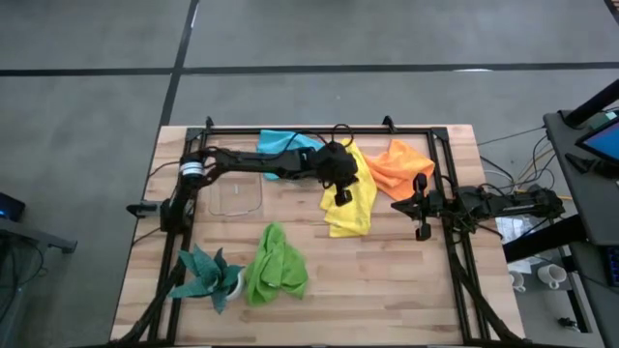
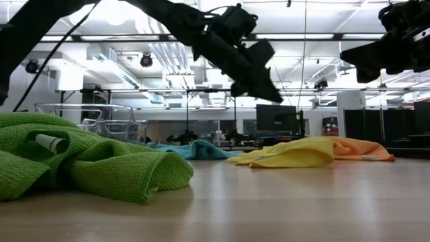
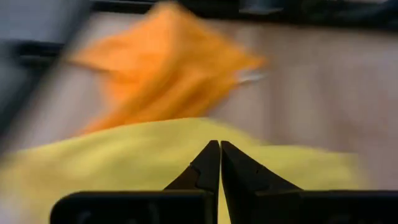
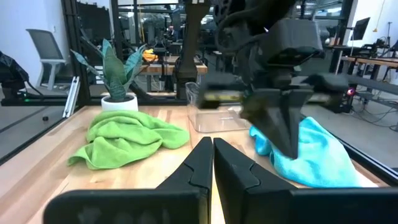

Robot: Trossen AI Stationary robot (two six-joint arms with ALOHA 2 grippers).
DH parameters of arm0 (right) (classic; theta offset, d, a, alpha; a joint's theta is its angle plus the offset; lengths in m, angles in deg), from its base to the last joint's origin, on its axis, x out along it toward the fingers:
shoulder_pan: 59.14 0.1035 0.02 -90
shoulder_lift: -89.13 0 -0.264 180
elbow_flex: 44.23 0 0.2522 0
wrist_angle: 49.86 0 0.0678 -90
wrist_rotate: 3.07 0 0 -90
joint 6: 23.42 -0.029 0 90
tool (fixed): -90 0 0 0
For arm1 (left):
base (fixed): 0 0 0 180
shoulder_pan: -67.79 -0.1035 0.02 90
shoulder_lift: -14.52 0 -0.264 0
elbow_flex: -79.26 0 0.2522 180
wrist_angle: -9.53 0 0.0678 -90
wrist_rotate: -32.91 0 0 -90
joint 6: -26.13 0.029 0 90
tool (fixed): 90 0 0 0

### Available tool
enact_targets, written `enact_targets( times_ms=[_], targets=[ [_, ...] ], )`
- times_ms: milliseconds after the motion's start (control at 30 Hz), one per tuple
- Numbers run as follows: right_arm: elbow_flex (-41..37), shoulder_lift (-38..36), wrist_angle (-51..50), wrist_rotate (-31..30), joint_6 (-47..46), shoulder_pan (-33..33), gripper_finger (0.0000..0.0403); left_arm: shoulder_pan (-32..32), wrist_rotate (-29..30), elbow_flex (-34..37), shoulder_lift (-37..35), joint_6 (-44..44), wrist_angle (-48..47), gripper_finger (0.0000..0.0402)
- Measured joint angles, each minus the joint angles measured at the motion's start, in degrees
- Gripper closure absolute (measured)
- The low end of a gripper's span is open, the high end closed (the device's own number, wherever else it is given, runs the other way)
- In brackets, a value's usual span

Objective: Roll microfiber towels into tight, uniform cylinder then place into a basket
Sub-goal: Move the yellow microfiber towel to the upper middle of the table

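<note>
A yellow towel (image 1: 350, 211) lies crumpled at the table's middle, and an orange towel (image 1: 398, 166) lies against its far right side. A blue towel (image 1: 285, 143) lies at the far edge and a lime green towel (image 1: 276, 266) near the front. The clear basket (image 1: 239, 196) stands on the left. My left gripper (image 1: 342, 199) hangs shut and tilted down above the yellow towel (image 3: 124, 168), clear of it in the low view (image 2: 270, 93). My right gripper (image 4: 212, 143) waits shut at the table's right side (image 1: 398, 205), holding nothing.
A teal spiky plant in a white pot (image 1: 215, 278) stands at the near left, beside the green towel. A black metal frame (image 1: 319, 130) runs around the work area. Bare wood lies between the yellow towel and the front edge.
</note>
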Motion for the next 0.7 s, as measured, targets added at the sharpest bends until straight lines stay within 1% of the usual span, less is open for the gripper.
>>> enact_targets(
  times_ms=[33,100,267,400,500,600,700],
  targets=[
    [0.0,0.0,0.0,0.0,0.0,0.0,0.0394,0.0,-1.0,0.0,0.3,-1.1,0.9,0.0402],
    [0.0,0.0,0.0,0.0,0.0,0.0,0.0394,0.0,-1.1,-0.3,2.0,-2.0,1.3,0.0402],
    [0.0,0.0,0.0,0.0,0.0,0.0,0.0394,0.5,-1.0,-0.6,8.4,-3.5,3.0,0.0402],
    [0.0,0.0,0.0,0.0,0.0,0.0,0.0394,0.7,-1.1,-3.0,12.0,-5.3,7.2,0.0402],
    [0.0,0.0,0.0,0.0,0.0,0.0,0.0394,0.4,-1.2,-5.6,15.5,-7.6,6.6,0.0402],
    [0.0,0.0,0.1,0.0,0.0,0.0,0.0394,0.1,1.5,-8.7,18.2,-9.5,6.2,0.0402],
    [0.0,0.0,0.0,0.0,0.0,0.0,0.0394,0.1,8.4,-11.8,19.7,-10.4,7.2,0.0402]
  ],
)
